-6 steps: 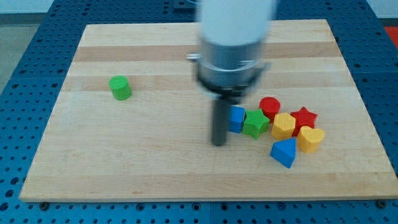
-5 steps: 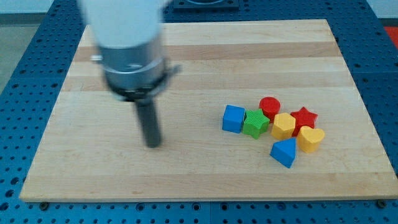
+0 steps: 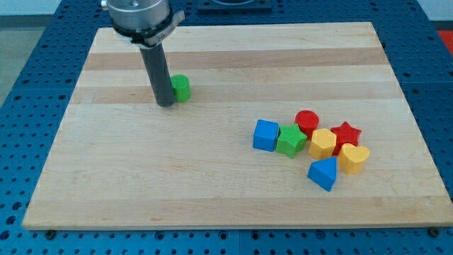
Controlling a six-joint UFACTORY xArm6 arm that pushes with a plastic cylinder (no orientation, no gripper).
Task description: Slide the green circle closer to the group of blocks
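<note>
The green circle (image 3: pixel 182 88) sits on the wooden board (image 3: pixel 141 177) in the upper left part of the view. My tip (image 3: pixel 165 104) rests on the board right against the circle's left side, and the rod hides part of it. The group of blocks lies at the view's right: a blue square (image 3: pixel 265 134), a green star (image 3: pixel 290 140), a red circle (image 3: pixel 307 121), a yellow hexagon (image 3: pixel 322 143), a red star (image 3: pixel 346 133), a yellow heart (image 3: pixel 353 157) and a blue triangle (image 3: pixel 323 173).
The board lies on a blue perforated table (image 3: pixel 28 85). The arm's grey body (image 3: pixel 139 14) hangs over the board's top left edge.
My tip has swung from beside the blue square far to the left, then up to the green circle. The circle now lies further right than before.
</note>
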